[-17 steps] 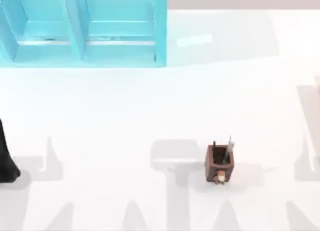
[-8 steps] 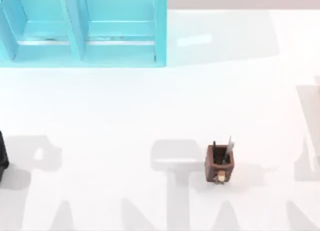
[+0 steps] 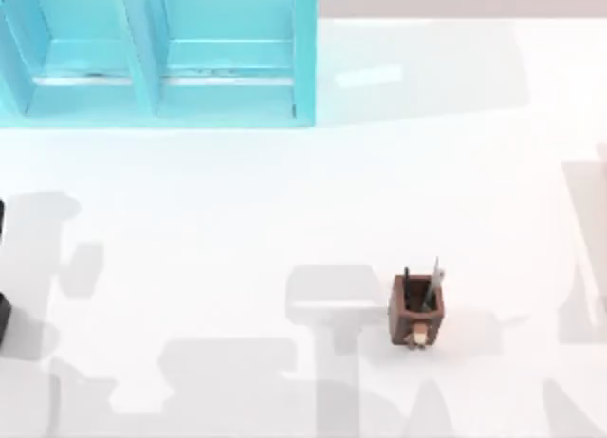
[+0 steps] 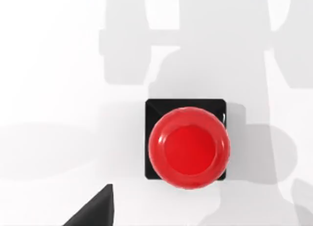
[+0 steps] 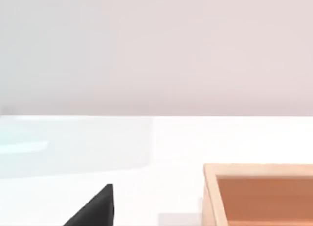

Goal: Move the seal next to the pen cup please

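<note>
Glossy red fills the middle of the left wrist view: the seal (image 4: 187, 144) stands upright on the white table (image 3: 285, 201), its ball knob seen from straight above and the black square base peeking out at the corners behind it. That camera looks right down on it, so the left arm is hanging over the seal, and a dark sliver of that arm (image 3: 3, 317) pokes in at the far left edge of the top view. One black finger tip (image 4: 95, 209) juts into the lower left of the wrist frame, clear of the seal; whether the left gripper is spread or closed, I cannot tell. The pen cup (image 3: 416, 308) waits well apart, lower centre-right of the top view, two pens sticking up. My read on handling: the seal looks rigid and small, probably light, but that polished knob looks slippery and round, so pads could slide off it. The flat sides of the black block look the safer hold, squarely across two opposite faces. The right arm sits parked off to the right, a tan box (image 5: 259, 194) near it, and its fingers cannot be judged either.
</note>
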